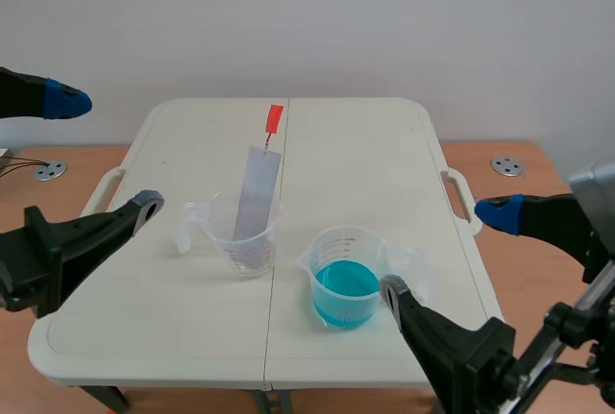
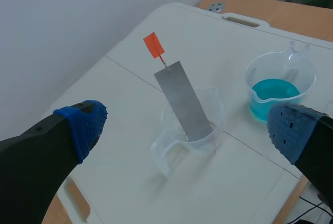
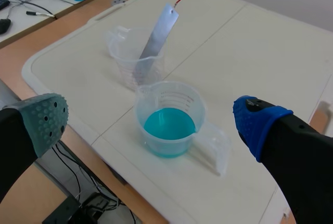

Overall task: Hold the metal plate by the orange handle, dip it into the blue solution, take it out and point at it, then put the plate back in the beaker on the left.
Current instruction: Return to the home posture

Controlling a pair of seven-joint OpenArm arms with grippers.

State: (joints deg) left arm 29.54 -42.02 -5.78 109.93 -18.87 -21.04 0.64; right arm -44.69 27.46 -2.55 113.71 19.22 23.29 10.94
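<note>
Found the left end effector (image 1: 108,152) spread wide with nothing between its fingers: blue pad (image 1: 65,101) raised off the far left corner of the desk, grey pad (image 1: 149,202) low over the left edge. Found the right end effector (image 1: 446,251) parted as well and holding nothing, with its blue pad (image 1: 500,213) off the right edge and its grey pad (image 1: 392,289) near the beaker of blue liquid.

Noted a white plastic folding desk (image 1: 365,145) with a centre seam and moulded side grips, brown wood showing around it.

Saw a clear plastic empty beaker (image 1: 223,233) just left of the seam, its looped grip turned toward the left arm. Saw a clear graduated plastic beaker (image 1: 348,246) just right of the seam, nearer the robot and apart from the first, holding blue solution (image 1: 344,284) in its lower part.

Spotted the flat grey metal plate (image 1: 256,193) standing in the left beaker, lower end on its bottom, leaning against the rim with the upper end tilted away from the robot. Spotted the small orange handle (image 1: 275,118) on a thin stem at the plate's top end, well clear of both end effectors and untouched.

Picked out a small round metal disc (image 1: 48,171) on the wood at the left, and another metal disc (image 1: 506,165) at the right.
</note>
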